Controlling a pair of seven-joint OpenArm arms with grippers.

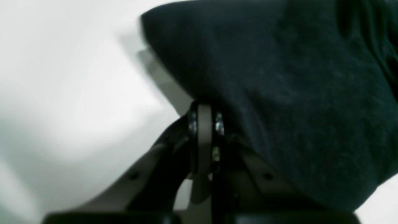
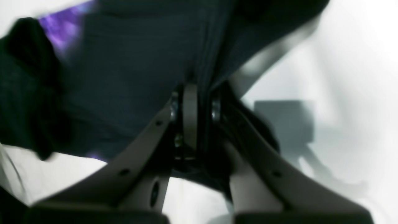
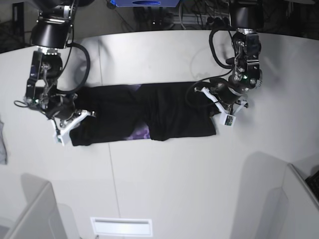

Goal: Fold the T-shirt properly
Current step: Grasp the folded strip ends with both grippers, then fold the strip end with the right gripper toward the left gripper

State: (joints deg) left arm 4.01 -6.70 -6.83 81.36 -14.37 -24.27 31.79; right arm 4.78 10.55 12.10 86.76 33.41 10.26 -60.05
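The black T-shirt (image 3: 149, 112) lies as a wide, rumpled band across the white table, with a bit of purple print (image 3: 141, 133) showing near its front edge. My left gripper (image 3: 208, 95) is at the shirt's right end in the base view. In the left wrist view this left gripper (image 1: 205, 121) is shut on the T-shirt (image 1: 279, 77), whose dark cloth drapes over the fingers. My right gripper (image 3: 79, 115) is at the left end. The right wrist view shows the right gripper (image 2: 199, 99) shut on a fold of the T-shirt (image 2: 130, 71), beside purple print (image 2: 62, 28).
A small grey cloth scrap (image 3: 2, 144) lies at the table's far left edge. Bare white table (image 3: 164, 174) stretches in front of the shirt. Grey panels stand at the front left (image 3: 30, 214) and front right (image 3: 279, 199) corners. Cables and equipment sit behind the table.
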